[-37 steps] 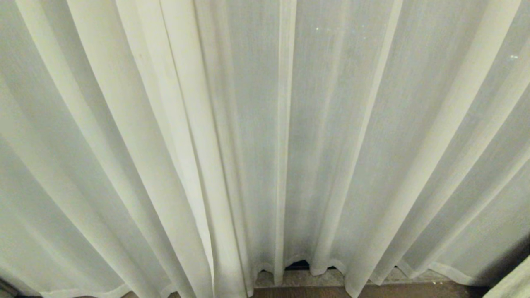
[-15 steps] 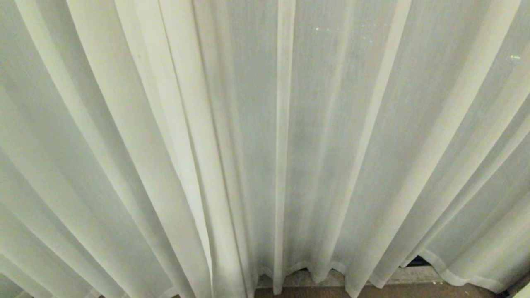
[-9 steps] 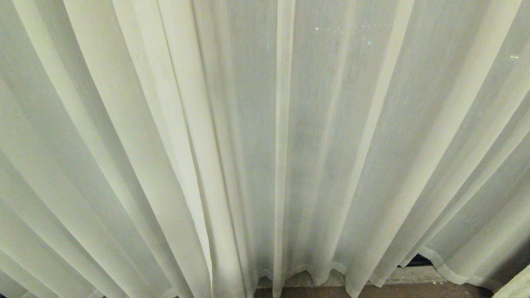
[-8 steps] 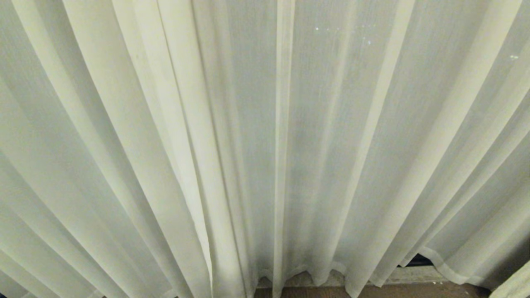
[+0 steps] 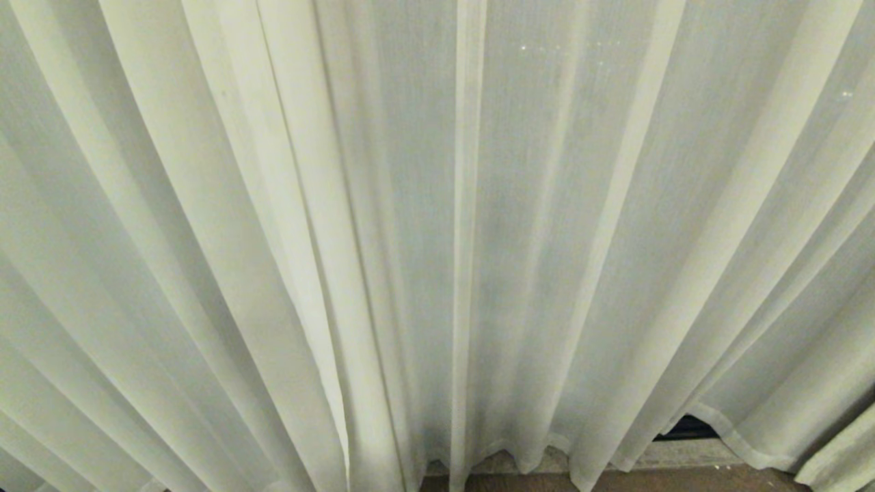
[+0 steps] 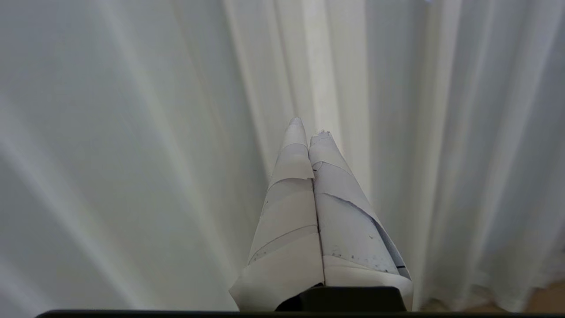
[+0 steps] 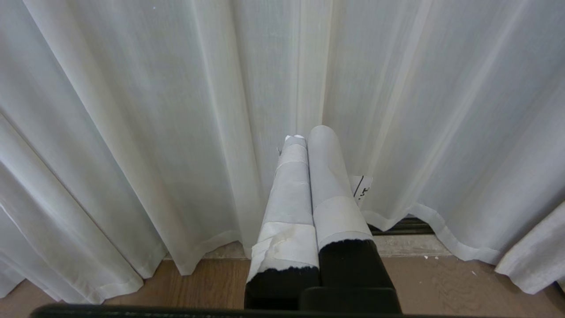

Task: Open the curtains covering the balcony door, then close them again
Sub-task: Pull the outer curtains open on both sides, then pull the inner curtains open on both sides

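Pale sheer curtains [image 5: 437, 225] hang drawn in long vertical pleats and fill the head view; neither arm shows there. The balcony door is hidden behind them. In the left wrist view my left gripper [image 6: 309, 128] is raised and points at a bright pleat of the curtains [image 6: 145, 132], shut, its taped fingers pressed together with nothing between them. In the right wrist view my right gripper [image 7: 309, 132] points low at the hem of the curtains [image 7: 154, 132], shut and empty; whether it touches the fabric cannot be told.
A grey stone sill [image 5: 677, 452] and a strip of brown wooden floor [image 5: 636, 480] run under the hem. A dark door track [image 7: 404, 226] shows where the hem lifts. Another fold of fabric [image 7: 532, 256] hangs at the right edge.
The curtain pleats have swayed slightly, with more folds gathering at the lower left and the hem at the lower right lifting to show a dark gap. No arm has entered the head view.
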Controlling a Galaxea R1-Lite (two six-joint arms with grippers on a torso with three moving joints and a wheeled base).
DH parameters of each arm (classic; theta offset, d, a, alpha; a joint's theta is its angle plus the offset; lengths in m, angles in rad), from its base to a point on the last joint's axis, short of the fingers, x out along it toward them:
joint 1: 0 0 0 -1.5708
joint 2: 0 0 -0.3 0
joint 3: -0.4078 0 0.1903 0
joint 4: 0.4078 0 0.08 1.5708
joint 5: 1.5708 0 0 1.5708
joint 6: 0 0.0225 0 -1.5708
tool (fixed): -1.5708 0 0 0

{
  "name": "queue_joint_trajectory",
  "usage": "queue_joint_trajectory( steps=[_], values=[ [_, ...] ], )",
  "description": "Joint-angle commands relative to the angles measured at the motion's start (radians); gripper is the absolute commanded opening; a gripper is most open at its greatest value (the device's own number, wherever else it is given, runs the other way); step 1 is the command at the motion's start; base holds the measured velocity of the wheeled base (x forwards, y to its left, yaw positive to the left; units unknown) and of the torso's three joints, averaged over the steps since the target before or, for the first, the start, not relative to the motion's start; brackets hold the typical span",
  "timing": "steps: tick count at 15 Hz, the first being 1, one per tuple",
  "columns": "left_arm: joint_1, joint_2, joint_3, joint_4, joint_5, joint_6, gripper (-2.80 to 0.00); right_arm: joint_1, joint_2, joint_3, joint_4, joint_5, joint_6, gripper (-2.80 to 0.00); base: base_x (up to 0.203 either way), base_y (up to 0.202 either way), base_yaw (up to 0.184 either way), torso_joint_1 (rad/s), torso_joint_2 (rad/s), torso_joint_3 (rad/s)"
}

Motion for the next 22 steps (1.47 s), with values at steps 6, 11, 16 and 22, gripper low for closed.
queue_joint_trajectory(
  steps=[6, 11, 16, 22],
  values=[
    [-0.025, 0.413, -0.155, -0.161, 0.01, -0.038, 0.0, 0.0, 0.0, 0.0, 0.0, 0.0, 0.0, -2.8, 0.0, 0.0, 0.0, 0.0, 0.0, 0.0],
    [-0.014, 0.679, -0.338, -0.229, 0.037, -0.01, 0.0, 0.001, 0.0, 0.0, 0.0, 0.0, 0.0, -2.8, 0.0, 0.0, 0.0, 0.0, 0.0, 0.0],
    [-0.009, 0.886, -0.503, -0.238, 0.132, 0.002, 0.0, 0.001, 0.0, 0.0, 0.0, 0.0, 0.0, -2.8, 0.0, 0.0, 0.0, 0.0, 0.0, 0.0],
    [-0.011, 1.035, -0.656, -0.238, 0.126, 0.0, 0.0, 0.0, 0.0, 0.0, 0.0, 0.0, 0.0, -2.8, 0.0, 0.0, 0.0, 0.0, 0.0, 0.0]
  ],
)
